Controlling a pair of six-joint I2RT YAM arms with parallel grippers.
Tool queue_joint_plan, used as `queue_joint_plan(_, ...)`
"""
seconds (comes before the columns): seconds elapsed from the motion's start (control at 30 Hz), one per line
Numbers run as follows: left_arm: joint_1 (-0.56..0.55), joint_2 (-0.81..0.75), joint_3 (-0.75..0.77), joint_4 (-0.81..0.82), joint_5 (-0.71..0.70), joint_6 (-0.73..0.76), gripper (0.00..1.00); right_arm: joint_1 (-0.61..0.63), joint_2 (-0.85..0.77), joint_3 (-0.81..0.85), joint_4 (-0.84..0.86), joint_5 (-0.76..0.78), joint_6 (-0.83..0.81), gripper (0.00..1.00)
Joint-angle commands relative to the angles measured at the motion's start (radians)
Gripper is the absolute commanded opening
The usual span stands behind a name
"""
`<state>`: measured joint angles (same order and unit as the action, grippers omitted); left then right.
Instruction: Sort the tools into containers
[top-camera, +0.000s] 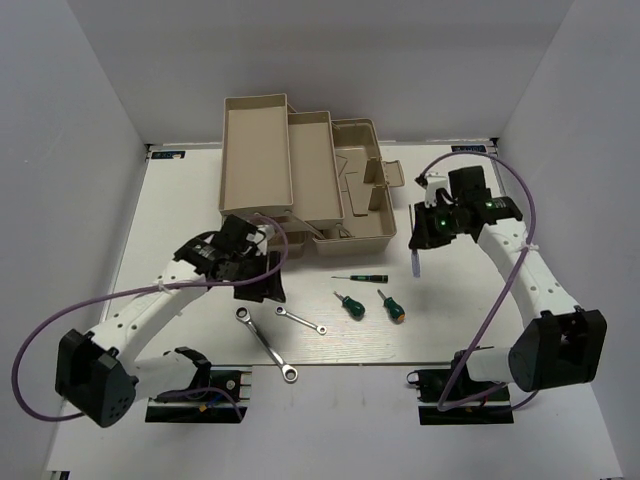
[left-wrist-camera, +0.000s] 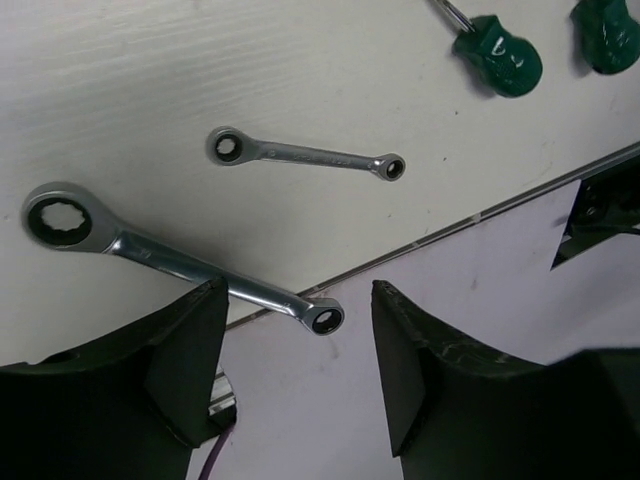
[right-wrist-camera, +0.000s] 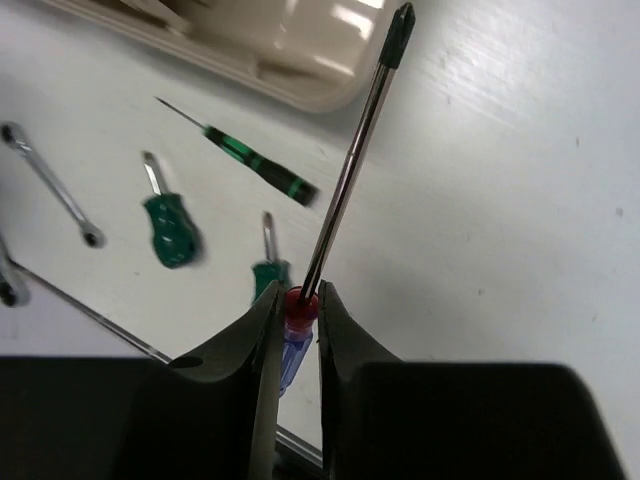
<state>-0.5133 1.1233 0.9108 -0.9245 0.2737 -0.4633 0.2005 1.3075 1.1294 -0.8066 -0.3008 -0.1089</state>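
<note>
Screwdriver (right-wrist-camera: 345, 170) in right pincer (right-wrist-camera: 297, 300), shaft pointing straight out

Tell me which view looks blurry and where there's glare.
Right wrist: a stubby screwdriver and the slim screwdriver look smeared, the held screwdriver in the right gripper is sharp, and there is glare on the toolbox. Left wrist: long wrench and short wrench are crisp, with a glint on the long one. Top view: even light, mostly sharp.

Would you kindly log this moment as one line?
left gripper: open, facing long wrench | right gripper: shut on blue-handled screwdriver | toolbox: open
</note>
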Motion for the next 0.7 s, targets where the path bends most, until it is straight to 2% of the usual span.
queue_joint_plan(0.0, -0.074, 0.039, 0.057, 0.081, -0.024, -0.011, 0.69, 0.005, 0.044, 0.11, 0.05, -0.147, -0.009, 0.0)
queue_joint_plan(0.27, -0.244, 0.184, 0.169, 0.174, -0.114, 0.055, 0.69, 0.031, 0.26, 0.348, 0.139, -0.253, 0.136, 0.0)
queue_joint_plan(0.37, -0.295, 0.234, 0.203, 0.248, -0.14, 0.078, 0.65, 0.056, 0.356, 0.42, 0.179, -0.274, 0.184, 0.0)
queue_joint_plan(0.6, -0.366, 0.338, 0.246, 0.364, -0.171, 0.115, 0.35, 0.108, 0.527, 0.565, 0.207, -0.253, 0.19, 0.0)
queue_joint_plan(0.67, -0.375, 0.348, 0.256, 0.378, -0.186, 0.115, 0.35, 0.12, 0.561, 0.576, 0.204, -0.229, 0.177, 0.08)
